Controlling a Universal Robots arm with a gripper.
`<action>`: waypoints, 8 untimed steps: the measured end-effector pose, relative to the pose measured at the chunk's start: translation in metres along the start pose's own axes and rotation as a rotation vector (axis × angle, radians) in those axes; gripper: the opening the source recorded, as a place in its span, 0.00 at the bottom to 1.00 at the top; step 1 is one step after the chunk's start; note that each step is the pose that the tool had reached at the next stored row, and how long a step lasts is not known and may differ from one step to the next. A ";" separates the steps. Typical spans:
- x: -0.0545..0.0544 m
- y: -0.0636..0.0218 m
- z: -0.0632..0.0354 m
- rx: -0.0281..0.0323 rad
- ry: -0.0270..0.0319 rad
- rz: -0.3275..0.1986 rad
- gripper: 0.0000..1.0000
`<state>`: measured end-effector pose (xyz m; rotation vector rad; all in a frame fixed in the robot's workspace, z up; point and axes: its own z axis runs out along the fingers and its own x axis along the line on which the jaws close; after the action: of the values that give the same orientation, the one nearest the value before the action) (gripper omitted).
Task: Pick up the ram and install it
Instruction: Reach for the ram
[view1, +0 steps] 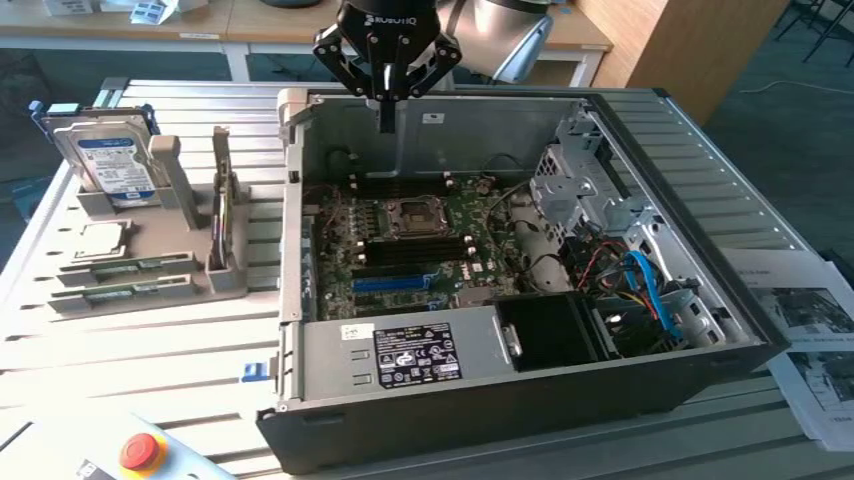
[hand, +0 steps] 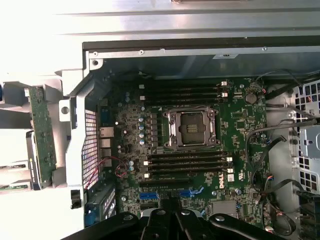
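The ram (view1: 220, 203) is two thin green sticks set low in a grey holder (view1: 174, 235) at the exterior view's left of the open computer case (view1: 534, 390). The wrist view shows the ram (hand: 42, 131) at its left edge. My gripper (view1: 387, 118) hangs over the case's back wall, up and to the exterior view's right of the ram, shut with nothing between its fingers. Its fingertips (hand: 161, 224) hover high above the motherboard (hand: 240, 125), whose black memory slots (hand: 187, 164) lie bare beside the CPU socket (hand: 192, 128).
A silver hard drive (view1: 114, 160), a CPU chip (view1: 100, 240) and a tall upright card (view1: 123, 282) share the holder. Inside the case are drive cages (view1: 587, 190), blue cables (view1: 654, 290) and a power supply (view1: 414, 355). Papers (view1: 814, 320) lie at the exterior view's right, a red stop button (view1: 142, 452) at the front.
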<state>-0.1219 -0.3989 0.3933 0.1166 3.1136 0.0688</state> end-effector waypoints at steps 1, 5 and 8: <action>0.000 0.0000 0.0001 -0.0001 0.0000 0.000 0.10; 0.005 -0.0004 0.0001 0.0001 0.0000 0.000 0.10; 0.014 -0.0010 0.0001 0.0000 0.0000 0.000 0.10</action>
<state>-0.1357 -0.3988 0.3928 0.1166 3.1136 0.0688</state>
